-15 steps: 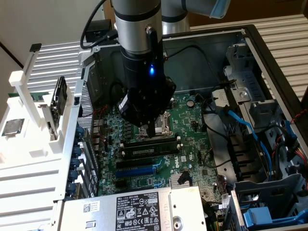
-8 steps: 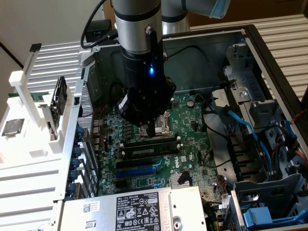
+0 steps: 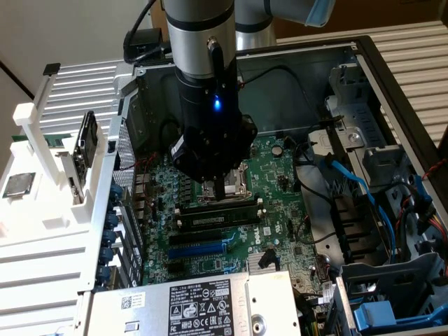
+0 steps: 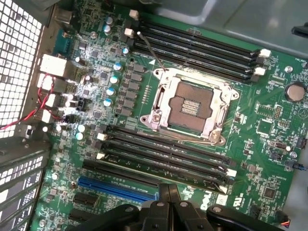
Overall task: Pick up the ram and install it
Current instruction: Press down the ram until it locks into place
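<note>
The ram [image 3: 217, 219], a long thin stick with pale stickers on its side, stands on edge in one of the black memory slots on the green motherboard [image 3: 280, 175]. My gripper [image 3: 220, 194] hangs straight above it, beside the CPU socket [image 3: 234, 178], with its fingers shut together and nothing between them. I cannot tell whether the fingertips touch the stick's top edge. In the wrist view the shut gripper [image 4: 168, 192] sits just off the slot bank [image 4: 163, 149], where the ram [image 4: 144, 168] shows as a thin greenish edge in the nearest slot. The open CPU socket [image 4: 190, 106] lies beyond.
The motherboard lies inside an open computer case [image 3: 364, 63] with blue cables [image 3: 364, 196] on the exterior view's right and a power supply [image 3: 189, 304] at the front. A white fixture [image 3: 42, 175] holding a silver processor chip [image 3: 17, 185] stands at the exterior view's left. A second slot bank [image 4: 197, 48] lies past the socket.
</note>
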